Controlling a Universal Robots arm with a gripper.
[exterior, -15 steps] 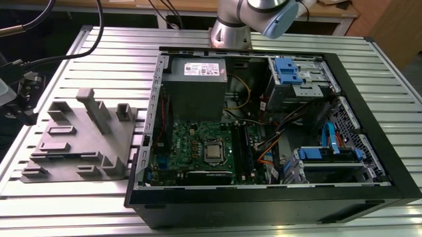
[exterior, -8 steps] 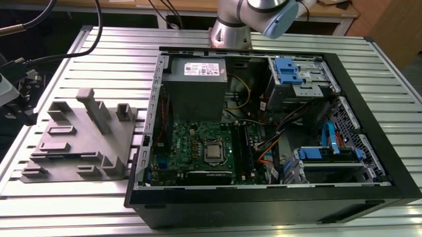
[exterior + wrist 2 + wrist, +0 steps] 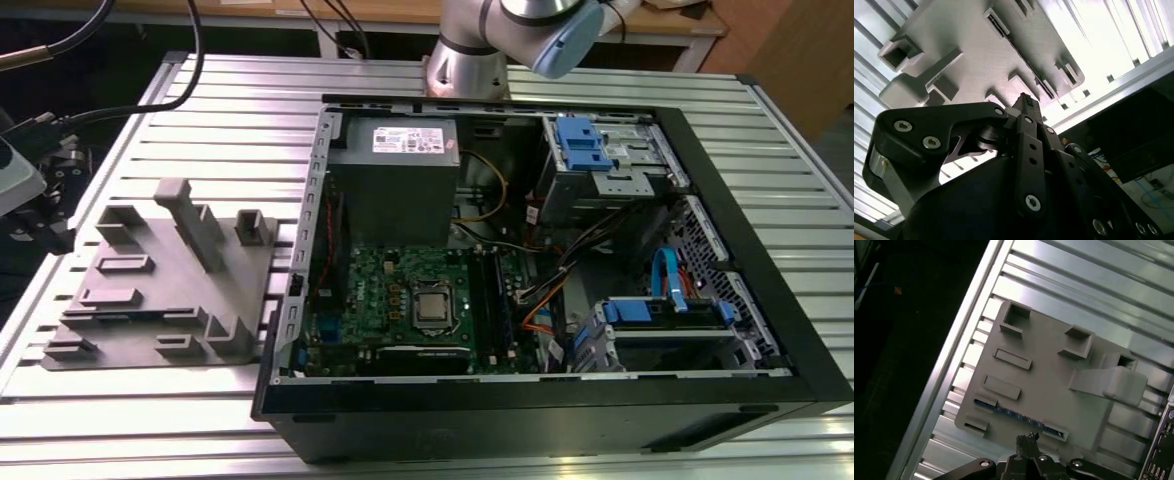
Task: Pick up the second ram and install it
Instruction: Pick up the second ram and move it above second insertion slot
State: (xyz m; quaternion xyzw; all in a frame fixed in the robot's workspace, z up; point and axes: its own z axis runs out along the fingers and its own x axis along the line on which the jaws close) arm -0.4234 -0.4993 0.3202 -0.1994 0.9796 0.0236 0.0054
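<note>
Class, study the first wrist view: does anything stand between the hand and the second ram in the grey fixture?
Nothing visible does. The hand hovers close to the second ram, a dark blue strip lying uncovered in a slot of the grey fixture block; only open space separates them.

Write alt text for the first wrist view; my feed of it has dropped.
The claw hangs over the second ram, a dark blue strip seated in a slot along one edge of the grey fixture block. The block lies flat on the ribbed aluminium table.
</note>
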